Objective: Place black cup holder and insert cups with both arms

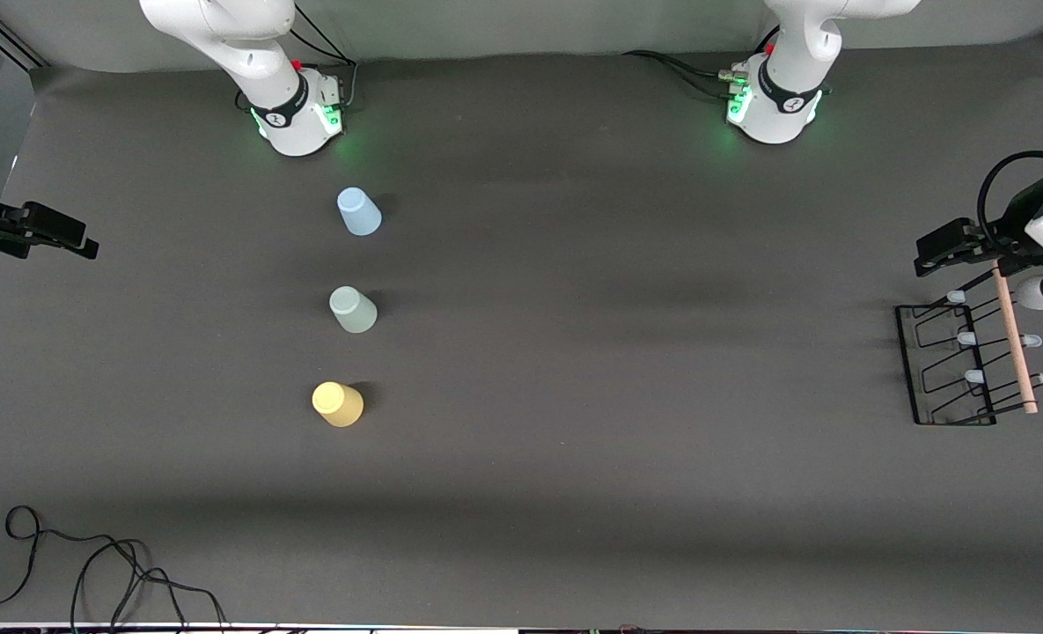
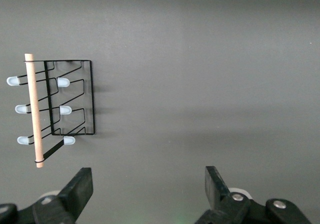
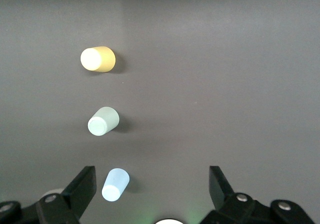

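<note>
The black cup holder (image 1: 965,363) stands on the table at the left arm's end, its wooden rod handle (image 1: 1014,343) on top; it also shows in the left wrist view (image 2: 55,104). Three cups stand upside down in a row toward the right arm's end: light blue (image 1: 359,212) nearest the bases, pale green (image 1: 353,309), then yellow (image 1: 338,404) nearest the front camera. My left gripper (image 1: 930,255) is open and empty above the holder's end nearer the bases (image 2: 149,184). My right gripper (image 1: 77,245) is open and empty, up at the table's edge, apart from the cups (image 3: 152,184).
A loose black cable (image 1: 90,572) lies at the table corner nearest the front camera, at the right arm's end. The dark grey mat (image 1: 627,352) stretches bare between the cups and the holder. The arms' bases (image 1: 301,119) (image 1: 772,110) stand along the edge farthest from the camera.
</note>
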You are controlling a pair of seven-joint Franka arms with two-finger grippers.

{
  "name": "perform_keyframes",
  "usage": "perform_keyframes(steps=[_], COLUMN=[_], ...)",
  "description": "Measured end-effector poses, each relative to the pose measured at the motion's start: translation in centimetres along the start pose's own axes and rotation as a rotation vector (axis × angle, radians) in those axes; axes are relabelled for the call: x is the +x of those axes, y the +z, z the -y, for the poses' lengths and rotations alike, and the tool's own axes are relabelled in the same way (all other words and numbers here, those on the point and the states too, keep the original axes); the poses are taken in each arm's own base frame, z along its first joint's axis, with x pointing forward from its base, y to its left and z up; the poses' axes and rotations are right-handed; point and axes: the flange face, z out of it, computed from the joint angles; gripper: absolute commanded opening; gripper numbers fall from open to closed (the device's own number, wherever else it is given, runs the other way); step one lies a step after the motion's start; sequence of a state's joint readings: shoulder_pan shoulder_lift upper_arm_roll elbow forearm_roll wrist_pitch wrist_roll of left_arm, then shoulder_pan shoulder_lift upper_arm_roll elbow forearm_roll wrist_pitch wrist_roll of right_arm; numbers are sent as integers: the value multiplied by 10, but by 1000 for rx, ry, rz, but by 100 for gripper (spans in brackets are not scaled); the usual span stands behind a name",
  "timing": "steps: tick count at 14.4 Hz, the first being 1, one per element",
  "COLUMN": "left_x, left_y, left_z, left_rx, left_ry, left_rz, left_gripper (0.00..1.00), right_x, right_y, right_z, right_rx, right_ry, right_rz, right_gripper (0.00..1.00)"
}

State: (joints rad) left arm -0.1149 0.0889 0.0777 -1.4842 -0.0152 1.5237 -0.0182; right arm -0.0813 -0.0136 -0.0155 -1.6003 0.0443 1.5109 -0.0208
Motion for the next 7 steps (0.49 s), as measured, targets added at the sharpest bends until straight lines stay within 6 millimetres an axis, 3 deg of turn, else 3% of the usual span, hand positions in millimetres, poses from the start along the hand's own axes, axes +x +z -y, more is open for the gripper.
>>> perform_keyframes(steps=[7], left_x=[-2], left_y=[-2], left_z=[-2], left_rx=[2], left_ry=[6], left_rz=[2], left_gripper=[100], right_x=[0], right_y=[1], right_z=[0], right_rx=[0], right_ry=[0], right_rz=[4], right_gripper=[100])
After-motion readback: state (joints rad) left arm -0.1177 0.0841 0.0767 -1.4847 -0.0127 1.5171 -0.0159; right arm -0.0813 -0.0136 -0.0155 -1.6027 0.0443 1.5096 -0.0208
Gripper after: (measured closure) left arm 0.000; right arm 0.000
